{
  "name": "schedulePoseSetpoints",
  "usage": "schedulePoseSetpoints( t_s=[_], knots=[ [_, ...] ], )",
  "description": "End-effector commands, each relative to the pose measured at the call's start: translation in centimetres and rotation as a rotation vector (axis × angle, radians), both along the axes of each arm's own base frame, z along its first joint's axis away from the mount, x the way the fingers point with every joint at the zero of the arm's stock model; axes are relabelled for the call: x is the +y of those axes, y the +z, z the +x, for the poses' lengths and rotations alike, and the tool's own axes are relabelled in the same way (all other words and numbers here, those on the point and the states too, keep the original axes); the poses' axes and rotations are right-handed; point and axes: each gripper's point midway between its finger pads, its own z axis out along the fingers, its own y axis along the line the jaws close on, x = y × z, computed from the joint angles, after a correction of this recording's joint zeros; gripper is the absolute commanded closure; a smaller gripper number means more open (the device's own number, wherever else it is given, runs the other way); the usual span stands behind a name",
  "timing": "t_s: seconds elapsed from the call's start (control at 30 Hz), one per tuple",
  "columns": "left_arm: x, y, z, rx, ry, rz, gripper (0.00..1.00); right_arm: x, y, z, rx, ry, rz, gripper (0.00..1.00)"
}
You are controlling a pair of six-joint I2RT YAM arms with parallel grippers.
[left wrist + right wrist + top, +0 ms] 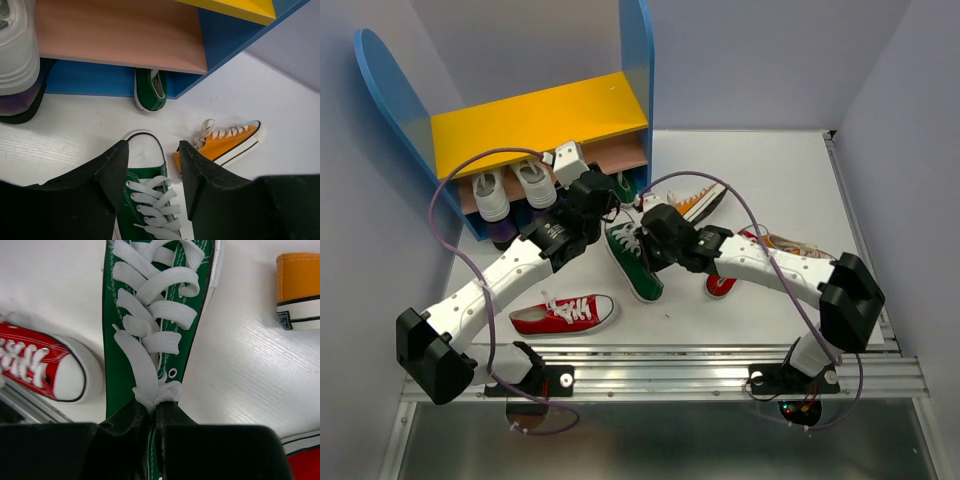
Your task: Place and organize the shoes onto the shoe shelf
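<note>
- At far left of the overhead view stands the shoe shelf [540,122]. Its yellow top board is bare, and a tall blue side panel rises at each end.
- On its brownish-pink lower board I see a pair of white shoes [510,187] side by side. Dark purple shoes [503,232] sit beneath that board, partly hidden.
- Near the front rail a red sneaker [565,313] lies on its sole on the white table [770,170], lengthwise along the rail and well apart from the shelf.
- Left gripper [152,170]: the fingers are spread. In my left wrist view the white toe cap of the loose green sneaker [635,262] shows between them. I cannot tell whether the pads touch it.
- A tucked green sneaker [150,90] sits under the lower board at the shelf's right end, only its outer part showing.
- The loose green sneaker lies mid-table, between the two arms and in front of the shelf.
- Right gripper [154,422]: the fingers are pressed together on the loose green sneaker, pinching it where the white lacing ends at the tongue.
- An orange sneaker [700,200] rests on the table just right of the shelf, near the right gripper but apart from the loose green sneaker.
- A second red sneaker [721,285] shows its heel below the right forearm. Most of the rest is hidden.
</note>
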Motion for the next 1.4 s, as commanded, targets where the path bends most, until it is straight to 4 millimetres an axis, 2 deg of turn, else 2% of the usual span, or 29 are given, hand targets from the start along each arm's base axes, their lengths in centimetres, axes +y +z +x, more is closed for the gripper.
schedulePoseSetpoints(
  t_s=[0.0, 0.07, 0.13, 0.23, 0.3, 0.33, 0.4, 0.47, 0.53, 0.57, 0.6, 0.67, 0.7, 0.73, 0.8, 0.9, 0.97, 1.07, 1.23, 1.33, 1.37],
  knots=[
    [1.0, -0.2, -0.5, 0.014, 0.036, -0.002, 0.44, 2.1, 1.6, 2.5, -0.088, 0.009, 0.03, 0.99],
    [0.7, -0.9, -0.6, 0.032, 0.025, -0.012, 0.45, 2.3, -0.4, 2.8, -0.069, 0.012, -0.013, 0.99],
    [0.3, -1.6, -0.7, 0.044, 0.008, -0.023, 0.45, 2.4, -1.6, 2.9, -0.054, 0.011, -0.037, 0.86],
    [-0.4, -3.1, -1.0, 0.084, -0.008, -0.049, 0.45, 2.3, -1.6, 3.2, -0.058, -0.006, -0.039, 0.51],
    [-0.7, -4.5, -1.3, 0.127, -0.01, -0.053, 0.45, 1.5, -0.9, 3.7, -0.09, -0.055, -0.047, 0.33],
    [-0.7, -5.0, -1.4, 0.14, -0.008, -0.053, 0.45, 1.1, -0.5, 3.9, -0.106, -0.072, -0.051, 0.3],
    [-0.9, -6.0, -1.8, 0.167, -0.011, -0.049, 0.45, -0.7, 0.6, 5.0, -0.133, -0.137, -0.047, 0.29],
    [-1.2, -7.0, -2.3, 0.192, -0.028, -0.042, 0.44, -3.4, 0.8, 6.2, -0.134, -0.22, -0.047, 0.28],
    [-1.7, -7.8, -2.8, 0.213, -0.041, -0.029, 0.43, -5.7, 2.4, 6.8, -0.153, -0.28, -0.012, 0.27],
    [-1.8, -8.0, -3.0, 0.22, -0.04, -0.031, 0.43, -8.1, 2.1, 7.5, -0.142, -0.345, -0.02, 0.27],
    [-2.1, -8.7, -3.4, 0.239, -0.052, -0.015, 0.43, -9.6, 3.4, 7.7, -0.16, -0.386, 0.009, 0.27],
    [-2.4, -9.5, -3.9, 0.264, -0.057, 0.0, 0.43, -12.7, 3.5, 8.1, -0.16, -0.468, 0.005, 0.25],
    [-2.7, -10.0, -4.2, 0.28, -0.063, 0.003, 0.41, -15.1, 3.8, 8.6, -0.169, -0.552, 0.002, 0.2],
    [-3.4, -10.7, -5.0, 0.3, -0.091, 0.015, 0.4, -16.5, 5.2, 8.5, -0.198, -0.594, 0.028, 0.14],
    [-4.6, -11.7, -6.0, 0.327, -0.134, 0.025, 0.37, -19.7, 5.6, 8.6, -0.219, -0.708, 0.03, 0.08],
    [-6.1, -13.7, -8.1, 0.383, -0.185, 0.069, 0.31, -22.3, 7.1, 8.2, -0.262, -0.806, 0.065, 0.0],
    [-6.8, -14.3, -8.9, 0.401, -0.207, 0.091, 0.24, -23.0, 7.9, 7.9, -0.287, -0.843, 0.081, 0.0],
    [-7.6, -15.1, -9.1, 0.417, -0.231, 0.108, 0.12, -23.1, 8.5, 7.9, -0.299, -0.855, 0.1, 0.0],
    [-8.6, -16.3, -7.9, 0.406, -0.222, 0.134, 0.13, -22.6, 8.1, 8.3, -0.281, -0.844, 0.095, 0.0],
    [-9.4, -17.1, -7.5, 0.415, -0.231, 0.157, 0.2, -22.4, 7.9, 8.4, -0.274, -0.846, 0.102, 0.0],
    [-9.5, -18.1, -7.3, 0.431, -0.228, 0.173, 0.25, -22.4, 7.9, 8.4, -0.271, -0.846, 0.107, 0.0]
  ],
)
